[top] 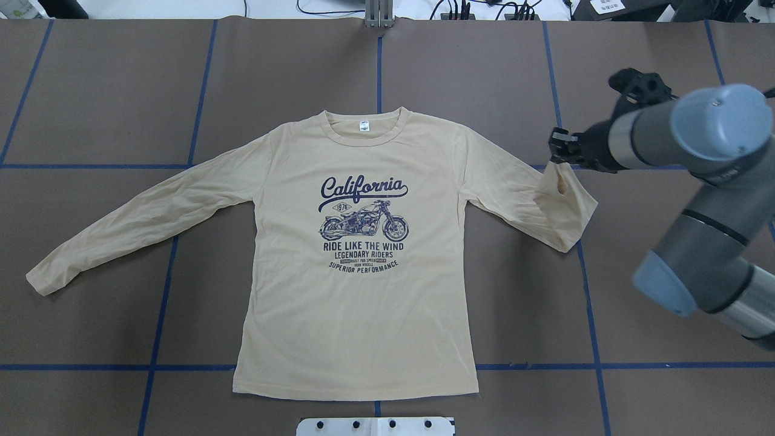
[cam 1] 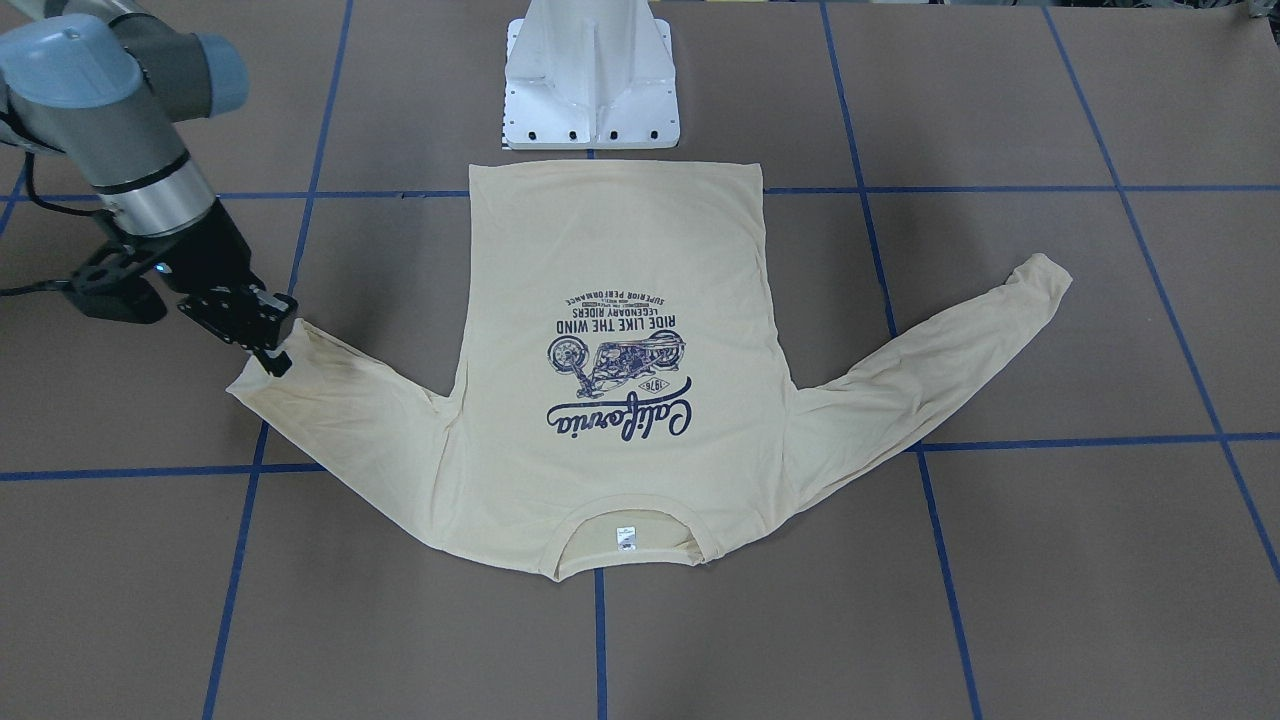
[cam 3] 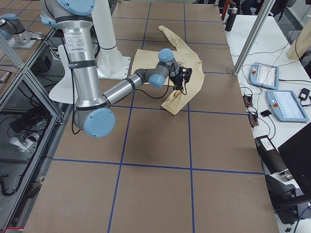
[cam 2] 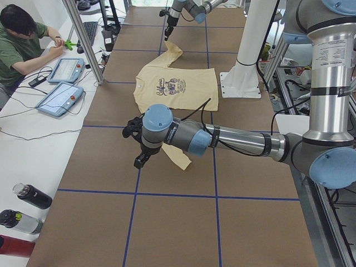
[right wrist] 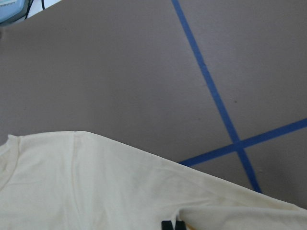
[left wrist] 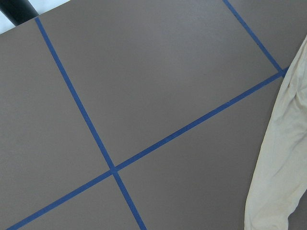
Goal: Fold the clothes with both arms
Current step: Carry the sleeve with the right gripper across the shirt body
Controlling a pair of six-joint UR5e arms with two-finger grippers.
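Note:
The cream-yellow long-sleeved T-shirt [top: 357, 303] lies flat on the brown table, print side up, neck away from the robot's base. My right gripper [top: 560, 158] is shut on the cuff end of the sleeve [top: 563, 209] on the robot's right. It holds that end raised, and the sleeve is bent back toward the body. The right wrist view shows black fingertips [right wrist: 172, 225] pinched on the fabric. The other sleeve [top: 133, 224] lies stretched out flat. My left gripper [cam 2: 139, 160] hovers just beyond that sleeve's cuff [left wrist: 278, 167]; it is open.
The white base pedestal [cam 1: 590, 80] stands at the shirt's hem. Blue tape lines [top: 157, 303] grid the table. A seated person [cam 2: 22, 44] works at a side bench with control tablets [cam 2: 58, 100] and bottles [cam 2: 30, 196]. A metal pole [cam 2: 83, 39] stands by the table edge.

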